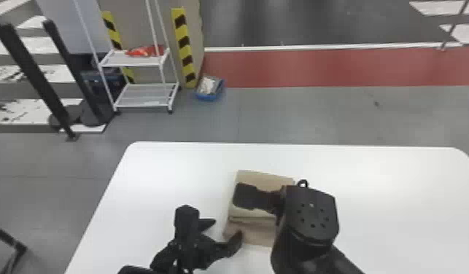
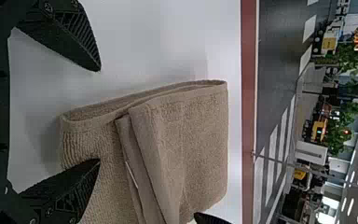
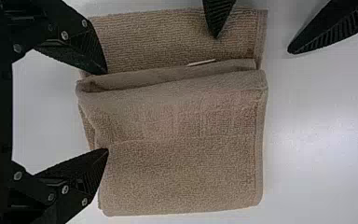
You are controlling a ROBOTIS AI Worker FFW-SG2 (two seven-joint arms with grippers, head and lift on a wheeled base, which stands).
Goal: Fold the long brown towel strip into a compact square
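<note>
In the head view, see a brown terry-cloth towel strip (image 1: 264,178) folded to a squarish stack on a smooth white table (image 1: 401,204), between two black grippers. In the right wrist view, make out thick folded layers over part of the towel, leaving a lower flap uncovered on the side towards the robot. At the fold, spot a small white fabric label (image 3: 201,62); too small to read.

Near the towel's left edge, find the left gripper (image 1: 227,228) with fingers spread wide, one over the towel and one over the table in the right wrist view. Above the right part of the towel, find the right gripper (image 1: 308,215), with fingers partly open and tips at the towel's right side. Cannot tell about contact there. Farther back, notice a white metal rack (image 1: 147,96) and a shallow blue box (image 1: 209,97) on the grey floor (image 1: 299,113)
</note>
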